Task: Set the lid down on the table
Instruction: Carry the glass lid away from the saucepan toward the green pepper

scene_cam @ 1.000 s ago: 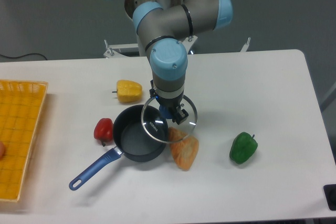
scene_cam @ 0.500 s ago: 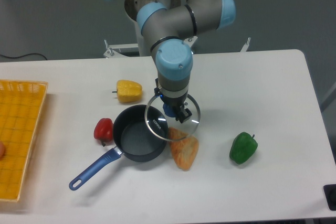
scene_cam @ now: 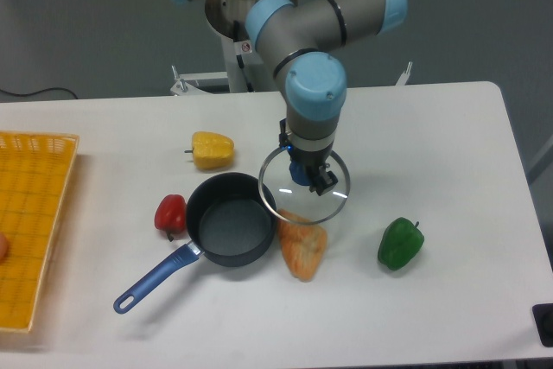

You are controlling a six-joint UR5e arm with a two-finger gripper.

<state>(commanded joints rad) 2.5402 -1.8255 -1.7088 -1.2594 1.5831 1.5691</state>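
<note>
No legible writing on anything. Lid (scene_cam: 304, 199): round clear glass, thin metal rim, blue knob; hangs tilted under the pincer (scene_cam: 309, 175), which is clamped on the knob, above the white bench (scene_cam: 432, 136). Dark saucepan (scene_cam: 226, 231) sits lower left of pincer, orange bread-like piece (scene_cam: 302, 248) just below, glossy green pepper (scene_cam: 400, 244) lower right.
</note>
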